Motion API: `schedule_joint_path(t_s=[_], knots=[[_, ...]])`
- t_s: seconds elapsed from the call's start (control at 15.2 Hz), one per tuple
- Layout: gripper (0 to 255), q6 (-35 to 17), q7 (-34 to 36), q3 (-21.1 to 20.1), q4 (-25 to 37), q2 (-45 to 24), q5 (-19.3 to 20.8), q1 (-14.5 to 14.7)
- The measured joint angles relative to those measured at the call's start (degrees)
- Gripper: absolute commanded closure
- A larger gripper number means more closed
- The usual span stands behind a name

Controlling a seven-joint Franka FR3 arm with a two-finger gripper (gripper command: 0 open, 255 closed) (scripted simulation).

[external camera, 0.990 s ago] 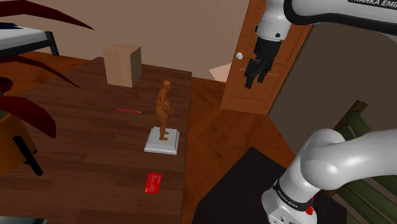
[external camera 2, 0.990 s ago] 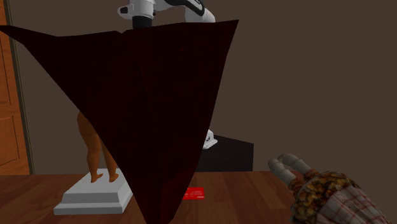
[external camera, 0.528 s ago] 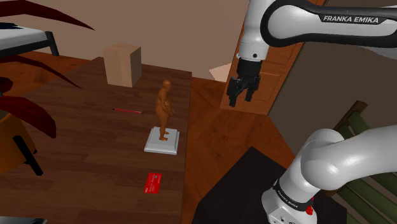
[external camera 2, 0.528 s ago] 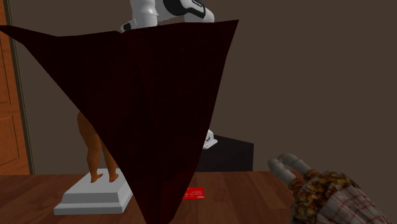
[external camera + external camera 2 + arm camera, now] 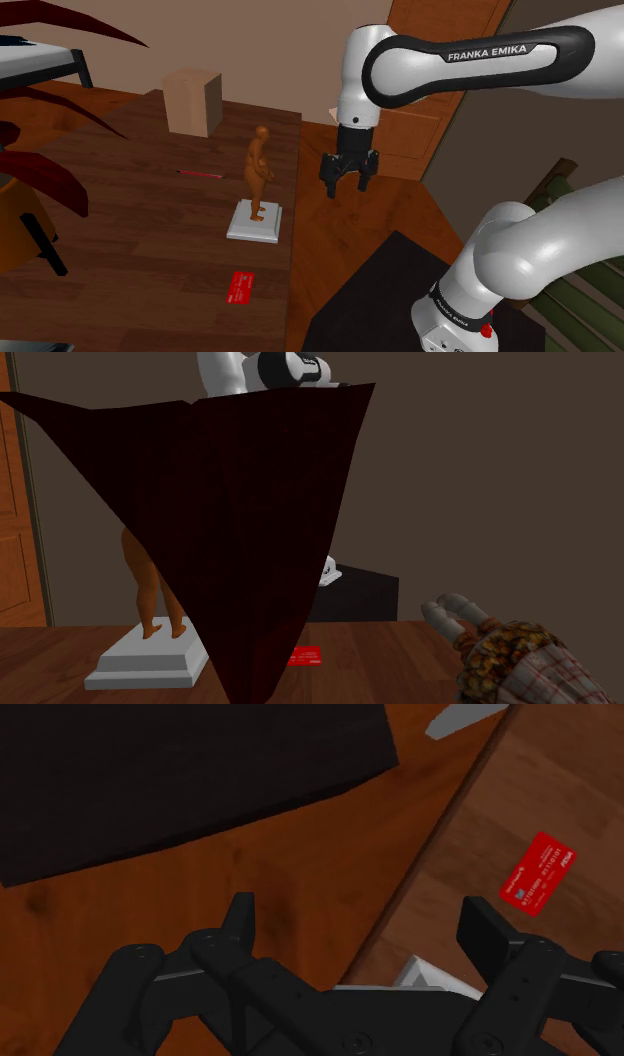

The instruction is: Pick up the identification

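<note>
Red and flat, the identification card (image 5: 240, 287) lies on the dark wooden bench (image 5: 120, 240), nearer the camera than the figurine (image 5: 259, 172) (an orange-brown standing figure on a pale square base). It is close to the bench's edge and apart from that base. In the shoulder view the tool (image 5: 346, 187) hangs to the figurine's right, past the bench edge and over the wooden floor (image 5: 340, 225). Its two fingers are spread apart with nothing between them. A red pencil (image 5: 199, 174) lies to the figurine's left, and a cardboard box (image 5: 193, 101) stands behind it.

In the second exterior view a broad dark-red leaf (image 5: 240, 522) hides most of the figurine (image 5: 150, 587). The card (image 5: 305, 655) peeks out on the bench to the right of the figurine's base.

In the wrist view the tool's black fingers (image 5: 238, 919) stand wide apart and empty. A corner of the figurine's base (image 5: 425, 976) shows between them. The card (image 5: 539, 873) lies on the bench beyond that corner, well clear of both fingers.
</note>
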State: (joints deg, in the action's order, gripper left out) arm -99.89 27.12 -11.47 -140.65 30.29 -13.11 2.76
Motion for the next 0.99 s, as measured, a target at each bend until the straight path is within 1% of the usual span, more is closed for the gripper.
schedule_joint_path(t_s=[0.4, 0.66, 0.99], knots=[[0, -8.1, 7.8, -4.2, -0.9, -9.1, -6.6, 1.5], [0, -12.4, 12.8, -6.7, 2.0, -17.1, -10.2, 2.4], [0, -19.7, 17.7, -9.0, 4.7, -27.7, -14.3, 3.8]])
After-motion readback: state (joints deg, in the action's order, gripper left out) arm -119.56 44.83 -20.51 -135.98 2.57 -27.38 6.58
